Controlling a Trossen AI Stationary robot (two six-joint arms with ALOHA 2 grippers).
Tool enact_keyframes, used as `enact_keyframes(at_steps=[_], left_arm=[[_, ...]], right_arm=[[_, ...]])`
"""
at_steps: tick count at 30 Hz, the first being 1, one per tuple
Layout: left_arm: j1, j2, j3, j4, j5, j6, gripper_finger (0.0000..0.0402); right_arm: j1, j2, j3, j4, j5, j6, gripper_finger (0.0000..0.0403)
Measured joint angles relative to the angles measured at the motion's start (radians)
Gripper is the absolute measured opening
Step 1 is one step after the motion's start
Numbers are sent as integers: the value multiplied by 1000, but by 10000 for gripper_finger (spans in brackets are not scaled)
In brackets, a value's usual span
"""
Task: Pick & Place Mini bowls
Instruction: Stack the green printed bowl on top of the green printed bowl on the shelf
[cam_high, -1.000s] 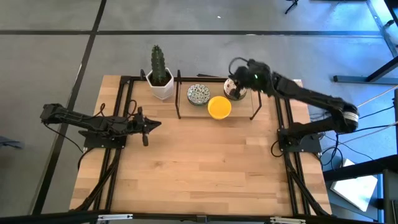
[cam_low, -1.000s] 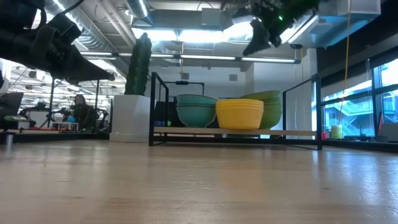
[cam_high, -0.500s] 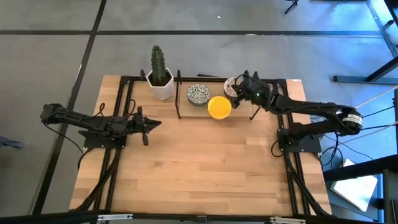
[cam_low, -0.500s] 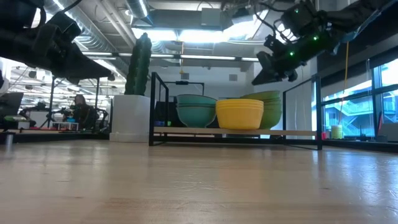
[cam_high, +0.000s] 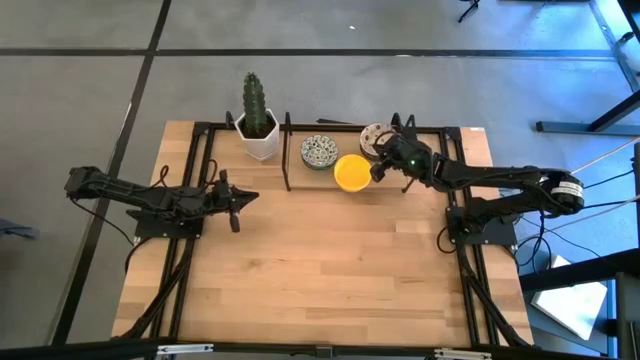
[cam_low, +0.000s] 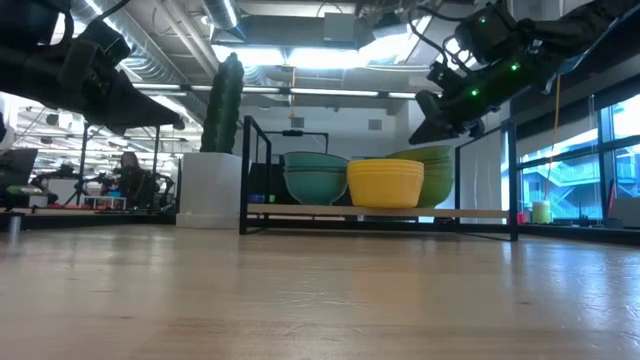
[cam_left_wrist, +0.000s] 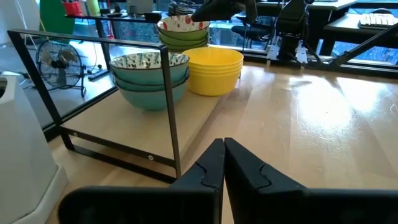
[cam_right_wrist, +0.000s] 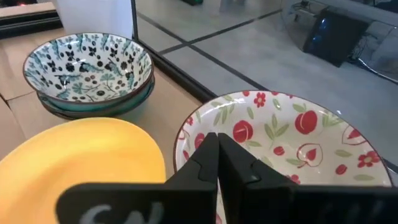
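Three stacks of mini bowls stand on a black-framed rack at the table's far side: blue-green patterned (cam_high: 319, 152), plain yellow (cam_high: 352, 172), and white with red fruit and flowers (cam_high: 374, 136). My right gripper (cam_high: 378, 170) is shut and empty. It hovers above the gap between the yellow stack (cam_right_wrist: 81, 162) and the red-patterned stack (cam_right_wrist: 286, 134), and stands clear above the bowls in the low view (cam_low: 425, 106). My left gripper (cam_high: 236, 200) is shut and empty, waiting above the table's left side (cam_left_wrist: 222, 163).
A white pot with a cactus (cam_high: 258, 128) stands left of the rack. The rack's black wire frame (cam_high: 288, 160) and its upright bars (cam_left_wrist: 169, 106) enclose the bowls. Bare wooden table (cam_high: 320, 270) spreads out in front of the rack.
My right gripper has come down from high above the red-patterned stack and has moved toward the table's near edge. It now stands lower, between that stack and the yellow one. It has stayed shut. The bowls have not moved.
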Motion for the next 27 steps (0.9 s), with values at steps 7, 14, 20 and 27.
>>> enact_keyframes(at_steps=[7, 14, 20, 27], left_arm=[[0, 0, 0, 0, 0, 0, 7], [0, 0, 0, 0, 0, -4, 4], [0, 0, 0, 15, 0, -10, 8], [0, 0, 0, 16, 9, -11, 4]], right_arm=[[0, -1, 2, -45, -1, -2, 2], [0, -2, 4, -72, -4, 15, 2], [0, -2, 4, -102, -3, 26, 2], [4, 0, 5, -61, -2, 16, 1]])
